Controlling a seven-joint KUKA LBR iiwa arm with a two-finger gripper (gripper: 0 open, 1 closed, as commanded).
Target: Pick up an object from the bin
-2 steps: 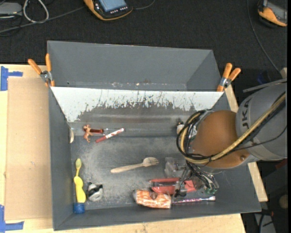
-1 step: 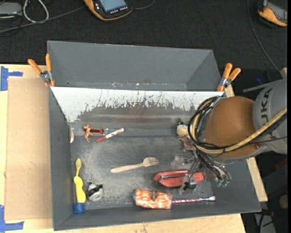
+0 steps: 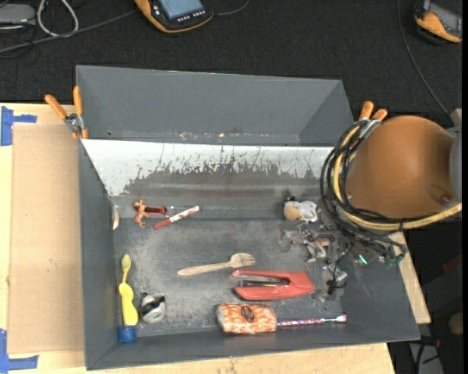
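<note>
Camera view puts the red stapler (image 3: 273, 285) at five o'clock on the floor of the bin (image 3: 218, 107), its right end just beside my gripper (image 3: 331, 267). I cannot tell whether my jaws are spread or pressed together. A wooden spoon (image 3: 216, 266) lies at the stapler's ten o'clock. Descending off-centre, I might shove the stapler aside instead of straddling it.

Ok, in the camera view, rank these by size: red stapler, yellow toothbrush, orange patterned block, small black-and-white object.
1. red stapler
2. yellow toothbrush and orange patterned block: too close to rank; the toothbrush is longer, the block bulkier
3. small black-and-white object, clearly smallest
</note>
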